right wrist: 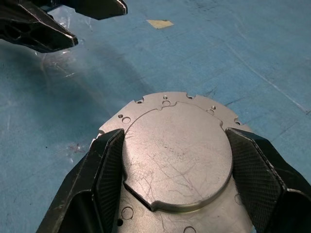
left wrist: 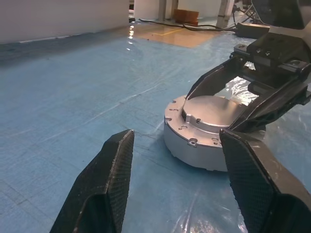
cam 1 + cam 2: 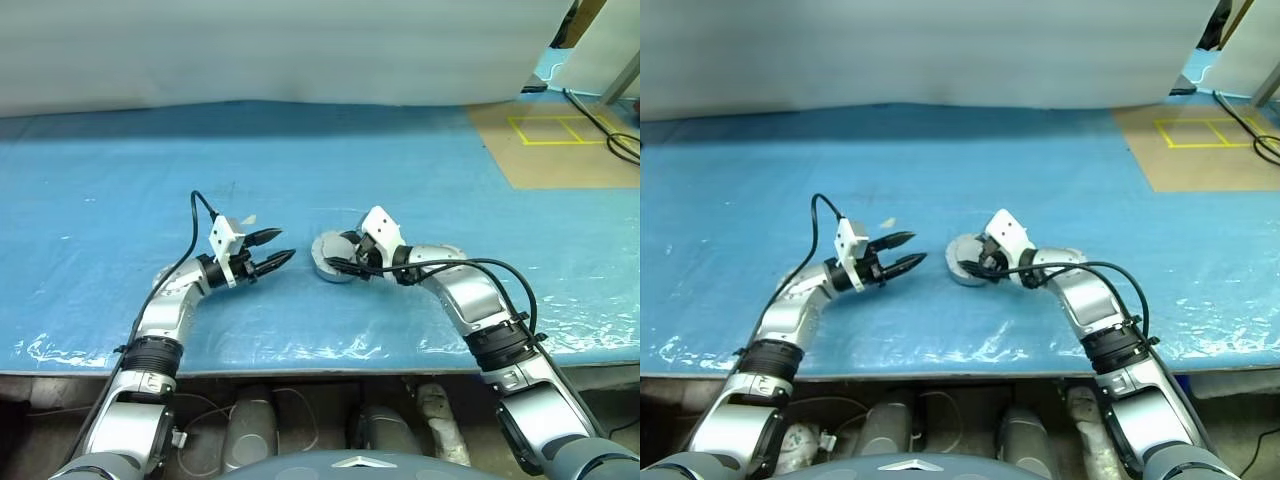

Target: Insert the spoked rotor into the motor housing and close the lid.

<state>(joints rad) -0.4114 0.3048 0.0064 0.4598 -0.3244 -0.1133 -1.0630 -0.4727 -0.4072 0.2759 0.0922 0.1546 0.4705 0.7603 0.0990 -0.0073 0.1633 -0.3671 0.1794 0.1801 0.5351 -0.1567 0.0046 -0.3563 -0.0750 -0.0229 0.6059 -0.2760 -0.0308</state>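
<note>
Grey lid (image 1: pixel 177 155) sits closed on the motor housing (image 2: pixel 194 148) mid-desk; my right claw (image 1: pixel 177 160) straddles it, left claw (image 3: pixel 272 253) apart, empty; more than release remains, I judge.

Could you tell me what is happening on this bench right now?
The right gripper straddles the closed motor housing on the blue table cover, its fingers either side of the raised lid. The left gripper hovers open a little way off, pointing at the housing and holding nothing.
</note>
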